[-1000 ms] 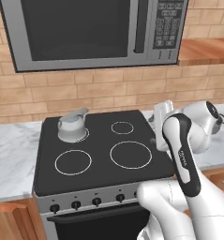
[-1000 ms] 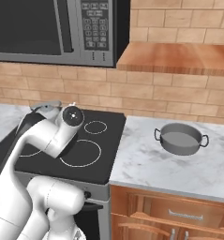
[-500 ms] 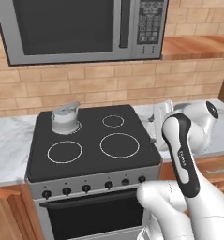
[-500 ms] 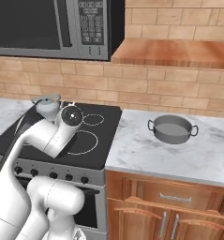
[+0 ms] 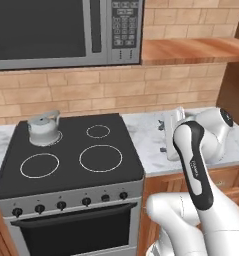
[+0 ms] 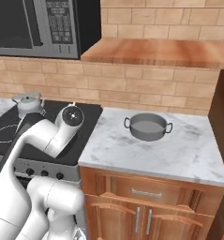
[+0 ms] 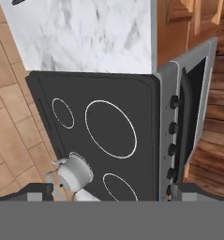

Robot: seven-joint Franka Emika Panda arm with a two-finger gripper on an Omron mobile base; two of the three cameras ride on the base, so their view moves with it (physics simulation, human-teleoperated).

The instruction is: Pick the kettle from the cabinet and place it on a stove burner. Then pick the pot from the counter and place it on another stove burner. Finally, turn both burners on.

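The silver kettle (image 5: 43, 129) (image 6: 29, 103) (image 7: 75, 171) stands on the back-left burner of the black stove (image 5: 111, 175). The wide grey pot (image 6: 148, 127) sits on the white marble counter (image 6: 183, 152) right of the stove, under the wooden cabinet shelf (image 6: 155, 51) (image 5: 191, 50). My gripper (image 5: 164, 137) (image 7: 111, 191) hangs open and empty over the counter strip just right of the cooktop. It faces the stove, far from the kettle. In the right base view my arm hides the gripper.
A microwave (image 5: 66, 30) hangs above the stove against the brick wall. A row of knobs (image 5: 61, 205) (image 7: 172, 126) lines the stove front. Wooden drawers and doors (image 6: 141, 211) sit below the counter, and a dark wood panel (image 6: 223, 122) closes its right end.
The base has driven to the right, so the stove and kettle slid left in both base views and the pot came nearer the middle. The gripper stayed open.
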